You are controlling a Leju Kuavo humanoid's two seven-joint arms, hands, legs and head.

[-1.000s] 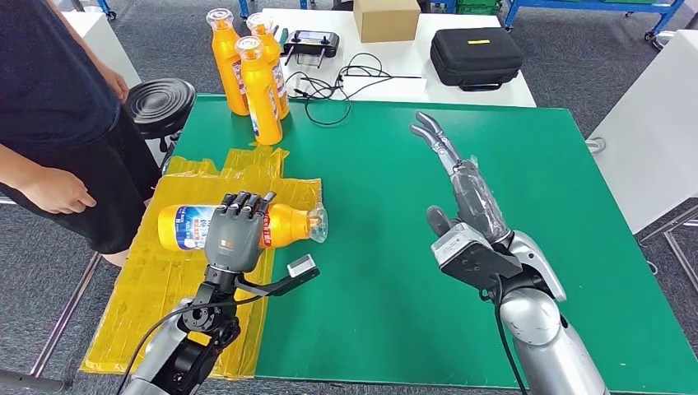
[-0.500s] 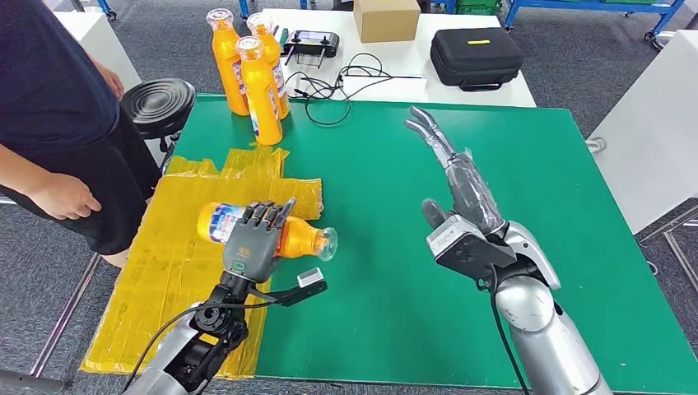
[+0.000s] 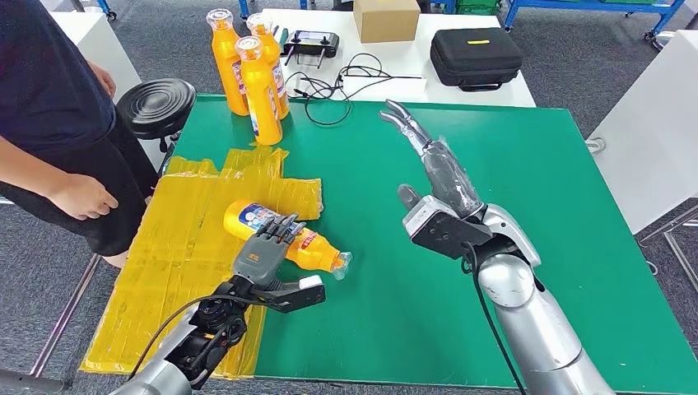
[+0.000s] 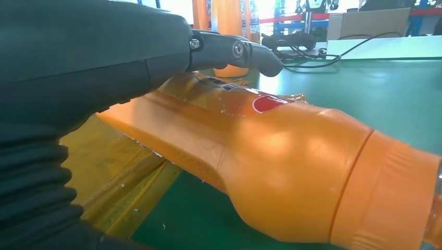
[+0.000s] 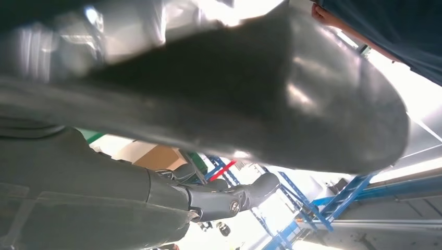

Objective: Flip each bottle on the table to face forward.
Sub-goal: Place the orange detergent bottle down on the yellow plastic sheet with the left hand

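Left hand is resting open on the lying orange bottle around its middle, fingers draping over the top of the body. In the left wrist view the fingers are curling across the label side. The bottle is lying tilted, base on the yellow plastic sheet, cap end sticking out over the green table and pointing toward the robot's right.

Right hand is hanging above the middle of the table, fingers stretched out and apart, holding nothing. It's well apart from the bottle.

Risks from here, as I'm reading it:
- The open hand is only resting on top, not holding the bottle. The body is smooth and round, so it may be rolling or slipping out from under the hand.
- The cap end is unsupported. If the hand is rotating fast, that end could be swinging across the table.
- The yellow sheet is wrinkled and loose, so the base could be dragging it along or catching.
- Three upright bottles are standing at the far corner, well away, so knocking them looks unlikely.
- A person is standing just beside the table's left edge; a loose bottle could be rolling that way.
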